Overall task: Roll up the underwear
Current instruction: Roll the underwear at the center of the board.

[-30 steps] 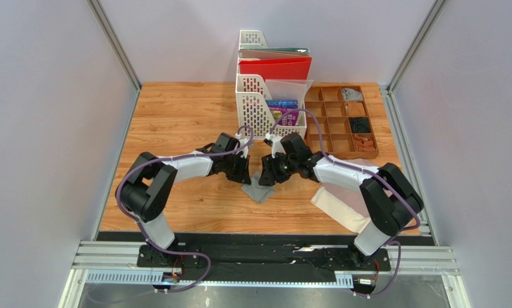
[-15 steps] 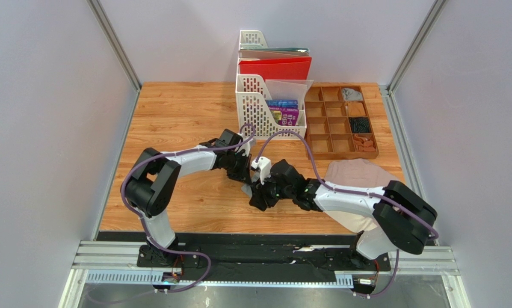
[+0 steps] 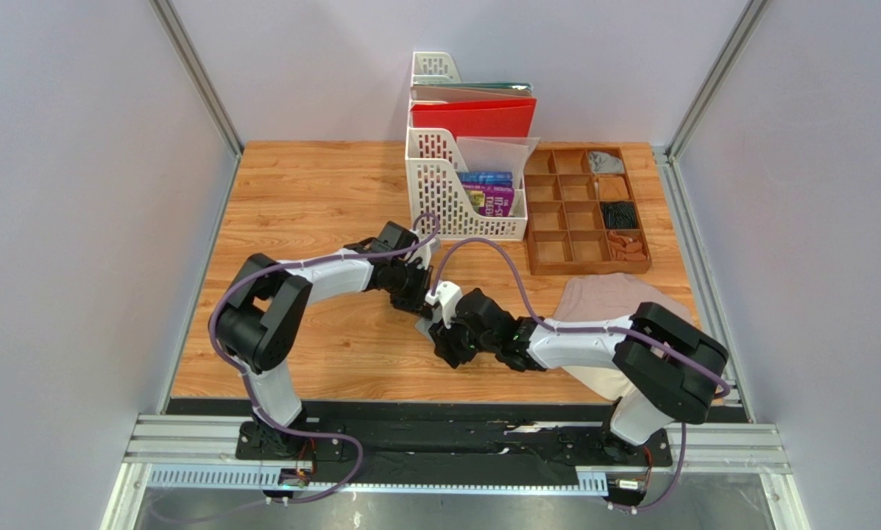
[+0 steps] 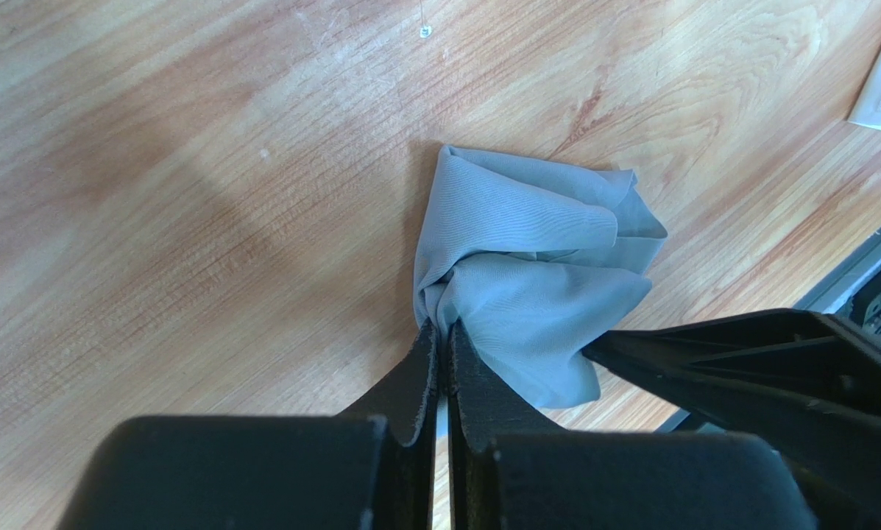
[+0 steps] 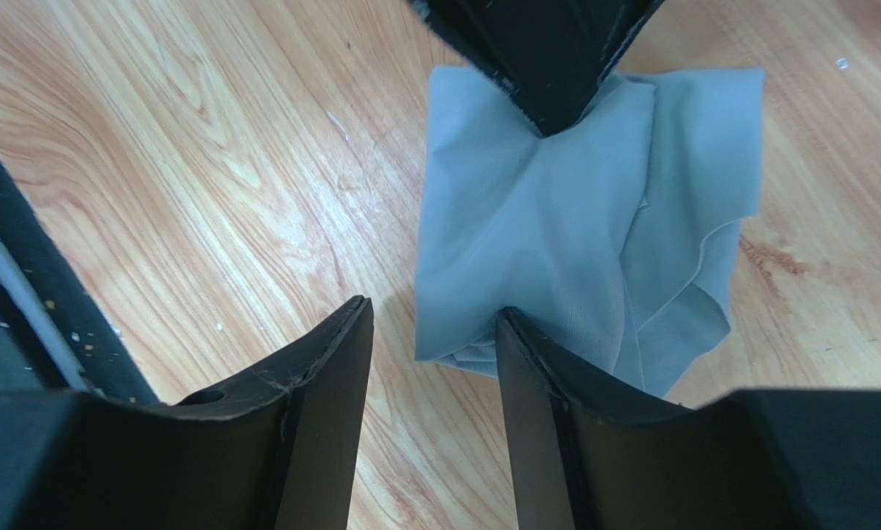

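Underwear (image 4: pixel 533 287), plain mid-grey soft cloth, bunched near-centre on the wooden table (image 4: pixel 190 166): we find the left gripper (image 4: pixel 444 337) pinching its far edge and the right gripper (image 5: pixel 431 315) spread open just at its near edge.

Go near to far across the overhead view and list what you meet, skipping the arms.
Black metal mounting rail → pale pinkish-beige cloth underwear → brown wooden compartment tray → red flat folder. Front white perforated file rack omitted: it overlaps the tray.
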Robot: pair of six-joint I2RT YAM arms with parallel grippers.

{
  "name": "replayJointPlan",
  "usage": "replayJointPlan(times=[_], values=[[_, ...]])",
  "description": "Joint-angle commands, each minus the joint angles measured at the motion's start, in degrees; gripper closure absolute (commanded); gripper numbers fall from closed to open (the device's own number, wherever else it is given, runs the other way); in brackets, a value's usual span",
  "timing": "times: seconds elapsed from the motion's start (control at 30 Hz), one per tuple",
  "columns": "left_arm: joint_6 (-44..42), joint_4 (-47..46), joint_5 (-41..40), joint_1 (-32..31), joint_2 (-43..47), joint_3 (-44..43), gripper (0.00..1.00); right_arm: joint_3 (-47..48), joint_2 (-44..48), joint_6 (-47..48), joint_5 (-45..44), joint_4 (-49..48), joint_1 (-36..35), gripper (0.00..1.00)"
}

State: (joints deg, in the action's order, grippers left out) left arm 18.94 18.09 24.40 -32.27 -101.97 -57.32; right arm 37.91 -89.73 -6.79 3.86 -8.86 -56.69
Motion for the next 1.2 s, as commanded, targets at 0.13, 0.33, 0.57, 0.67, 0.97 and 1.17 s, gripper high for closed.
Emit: replayJointPlan(times=[0.13,0.33,0.57,0.67,0.97,1.17], values=[[-0.9,4.5,-0.2,-0.4,-2.3,-2.8,1.00,2.9,-2.0,1.7,-10.2,3.9,-4.8,0.52],[-0.8,4.8,-0.5,-0.3,-1.7,-2.9,1.00,4.2,-5.0,-1.2,-16.1,7.1,-6.2,0.63],[-0.6,4.9,0.1,-0.4,-1.7,-3.5,1.00,4.0,-5.6,-5.8,-15.0,6.9,-6.2,0.90],[-0.5,4.9,-0.1,-0.4,-1.1,-3.6,1.00,4.3,-5.5,-7.5,-12.8,6.4,-6.2,0.97],[1.5,6.2,-3.8,0.8,4.1,-3.9,0.53,4.5,-4.8,-14.0,-7.1,6.0,-4.7,1.00],[4.9,5.8,-8.1,2.9,11.6,-0.3,0.48,2.7,-3.2,-18.9,-4.7,3.9,-2.7,1.00]])
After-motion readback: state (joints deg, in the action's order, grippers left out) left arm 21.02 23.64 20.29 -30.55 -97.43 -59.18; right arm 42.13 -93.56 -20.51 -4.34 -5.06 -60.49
